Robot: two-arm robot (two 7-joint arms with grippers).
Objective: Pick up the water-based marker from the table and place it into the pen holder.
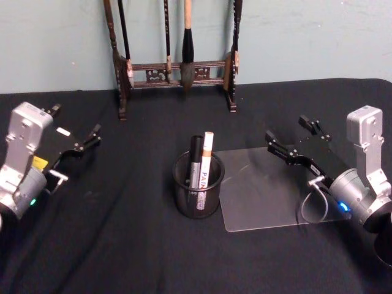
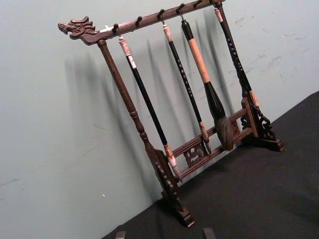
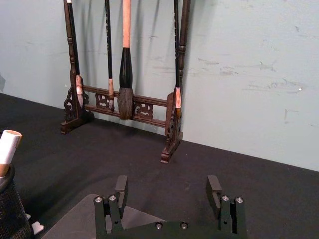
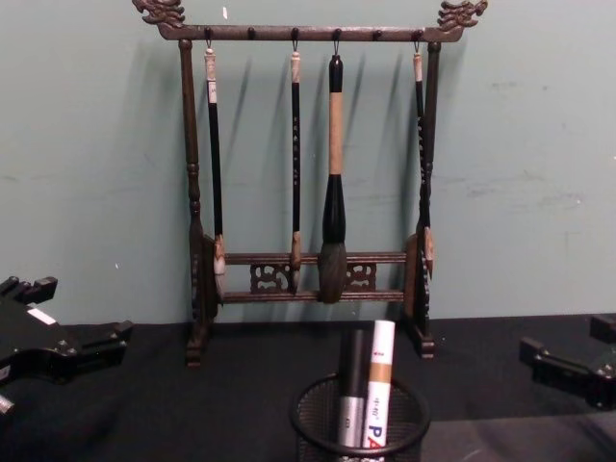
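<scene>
Water-based marker (image 1: 207, 160) upright in pen holder (image 1: 197, 195) — beside black marker (image 1: 195, 160)

The head view's top edge is cutting off the brush rack (image 1: 177, 67). The pen holder (image 1: 197, 187) is hiding the lower bodies of the two markers (image 1: 202, 160); the print on them is proving too small to read fully.

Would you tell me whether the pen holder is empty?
No: the pen holder holds two markers standing upright, tops above its rim.
</scene>
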